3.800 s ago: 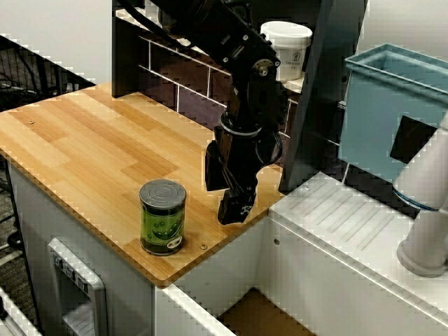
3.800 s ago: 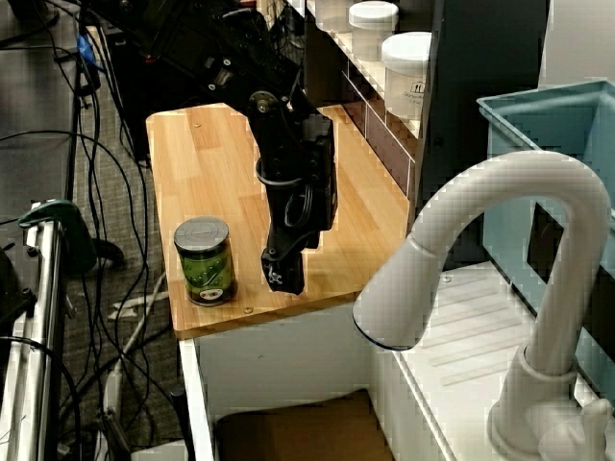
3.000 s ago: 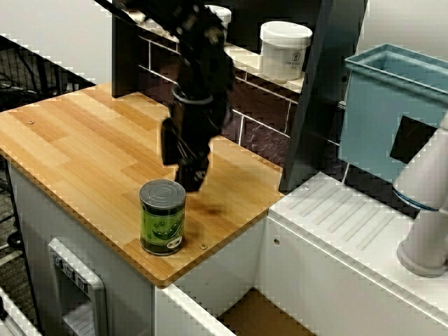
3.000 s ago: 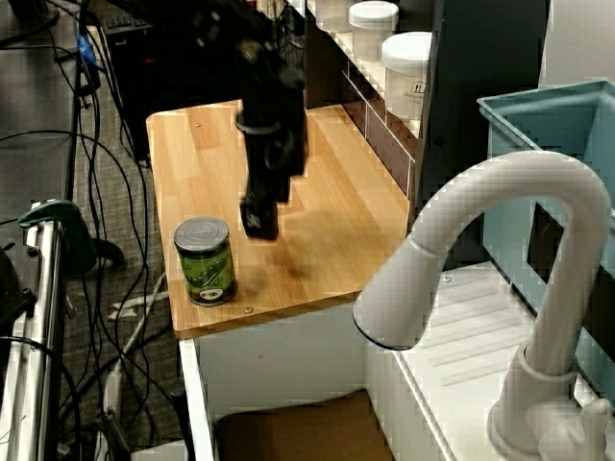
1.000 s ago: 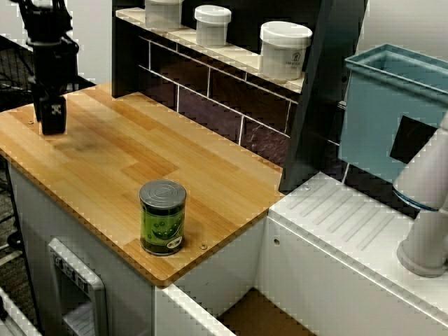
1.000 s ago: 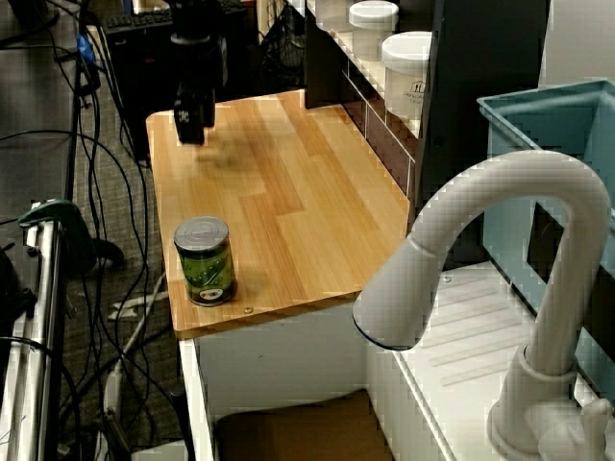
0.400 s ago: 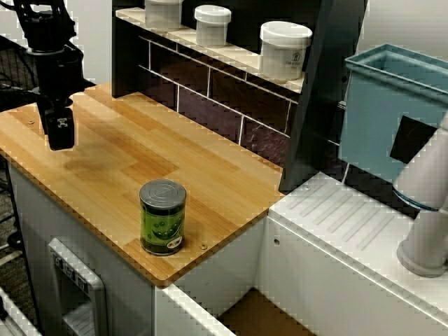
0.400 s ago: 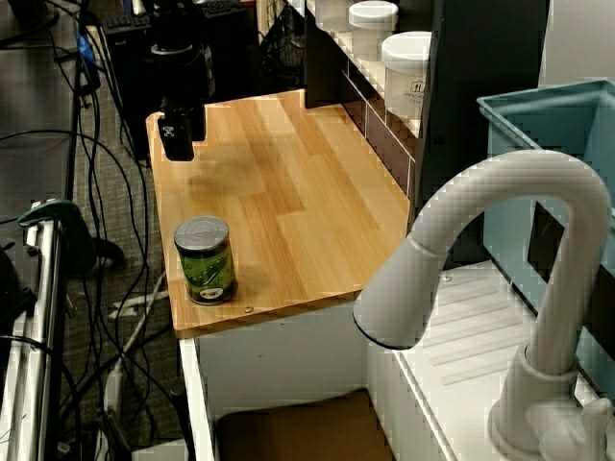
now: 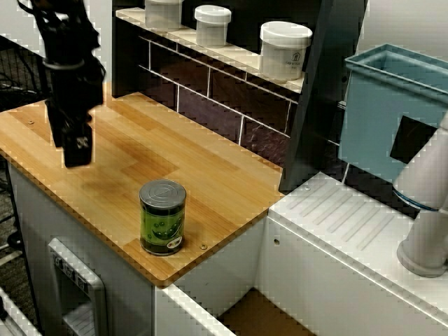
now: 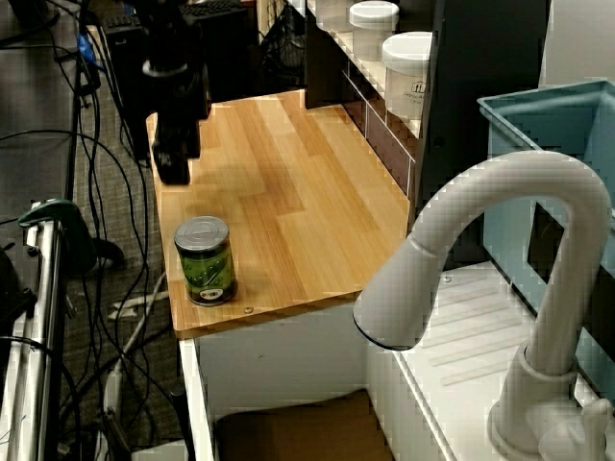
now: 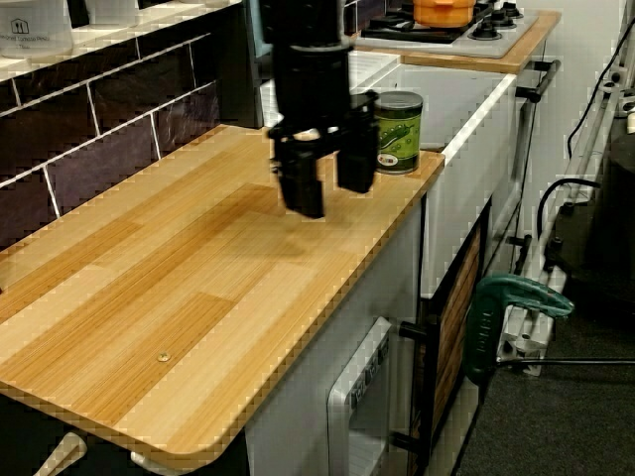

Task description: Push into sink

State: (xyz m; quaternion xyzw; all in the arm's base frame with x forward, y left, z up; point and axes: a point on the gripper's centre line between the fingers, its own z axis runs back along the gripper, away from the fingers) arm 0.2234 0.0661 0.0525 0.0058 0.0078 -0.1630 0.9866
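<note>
One second ago the gripper (image 11: pixel 327 178) hung over the far back corner of the wooden counter (image 9: pixel 140 150); now it is lower and closer to the can (image 9: pixel 162 216), on the side of the can that is away from the sink (image 10: pixel 288 427). Its two fingers (image 11: pixel 303 188) stand apart with an empty gap between them, so the claw is wide and holds nothing. It is not touching the can yet.

The can has not moved in any of the pictures. It stands upright near the front corner of the counter, close to the edge above the sink. The sink itself shows only as a white wall and a brown floor below that edge.

I judge that the arm has gone around the can to come behind it, so the push toward the sink can begin soon.
</note>
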